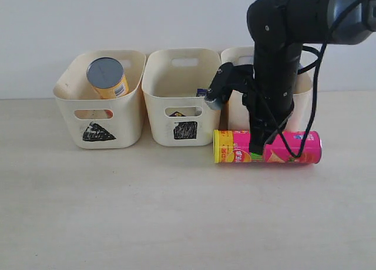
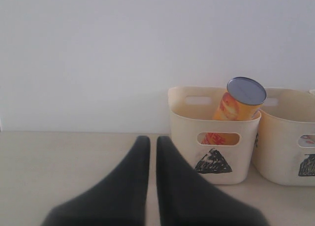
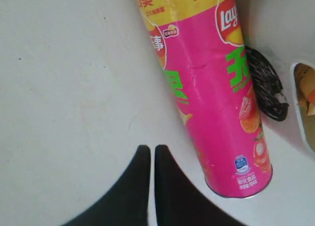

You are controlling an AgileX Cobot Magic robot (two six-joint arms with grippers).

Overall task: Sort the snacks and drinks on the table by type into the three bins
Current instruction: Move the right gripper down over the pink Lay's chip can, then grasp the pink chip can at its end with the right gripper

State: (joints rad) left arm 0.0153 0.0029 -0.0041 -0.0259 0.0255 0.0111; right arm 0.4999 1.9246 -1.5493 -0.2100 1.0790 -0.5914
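Pink chip tube (image 1: 294,147): lies flat on the table (image 1: 117,211), front-right of the square-marked bin (image 1: 158,105), long axis pointing away from it. Right gripper (image 3: 148,149), the nearer one: fingers pressed together, empty, alongside the tube, not astride. Left gripper (image 2: 149,140): closed, empty.

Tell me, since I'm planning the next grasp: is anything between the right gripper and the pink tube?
Nothing visible does. The right gripper hangs just beside the pink tube, which lies on its side on the table. The jaws are shut, and only bare surface shows between gripper and tube.
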